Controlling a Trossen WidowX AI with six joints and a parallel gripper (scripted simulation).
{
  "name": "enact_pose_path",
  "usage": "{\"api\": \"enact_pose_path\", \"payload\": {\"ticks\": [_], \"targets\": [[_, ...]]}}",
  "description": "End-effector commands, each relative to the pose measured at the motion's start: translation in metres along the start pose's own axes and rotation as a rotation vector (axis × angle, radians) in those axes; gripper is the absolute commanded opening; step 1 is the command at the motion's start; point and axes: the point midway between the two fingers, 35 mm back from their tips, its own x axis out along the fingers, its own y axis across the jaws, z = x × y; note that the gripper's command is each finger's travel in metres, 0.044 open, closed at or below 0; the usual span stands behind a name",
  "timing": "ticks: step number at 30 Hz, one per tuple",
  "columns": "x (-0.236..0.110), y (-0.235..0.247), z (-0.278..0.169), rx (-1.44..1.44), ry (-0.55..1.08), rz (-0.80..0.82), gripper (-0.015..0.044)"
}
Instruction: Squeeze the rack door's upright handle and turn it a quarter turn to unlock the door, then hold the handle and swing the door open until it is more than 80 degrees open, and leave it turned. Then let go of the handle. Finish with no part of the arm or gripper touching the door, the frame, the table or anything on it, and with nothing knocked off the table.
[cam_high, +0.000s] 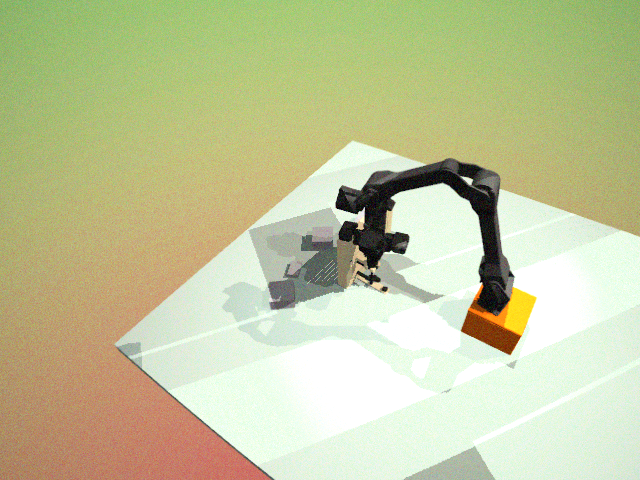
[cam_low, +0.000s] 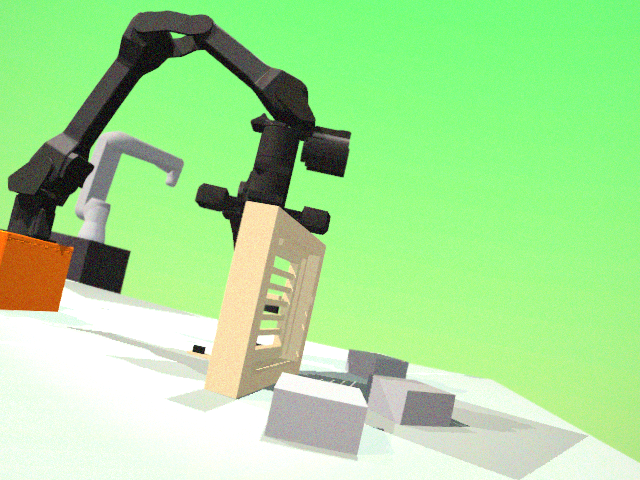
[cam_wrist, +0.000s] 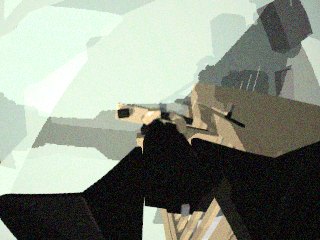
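The beige upright frame stands on the table. The slatted door shows through its opening; its exact angle cannot be told. My gripper points down on the robot's side of the frame, its fingertips low around the handle's place. The fingers look slightly apart and loose, no longer squeezing. The handle is mostly hidden by the dark fingers, so its turn cannot be read. A low beige bar with a black end sticks out beside the fingertips.
Grey blocks lie behind the frame, one close to its foot in the exterior view. The arm's orange base is on the robot's side. A pale second arm stands farther back.
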Motion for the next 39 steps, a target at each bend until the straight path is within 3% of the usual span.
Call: {"api": "enact_pose_path", "payload": {"ticks": [1, 5, 39], "targets": [[0.0007, 0.0002, -0.0011, -0.007, 0.006, 0.002, 0.0279], [0.0007, 0.0002, -0.0011, 0.066, 0.006, 0.001, 0.0288], [0.0006, 0.0001, -0.0011, 1.751, 0.005, -0.004, 0.0288]]}}
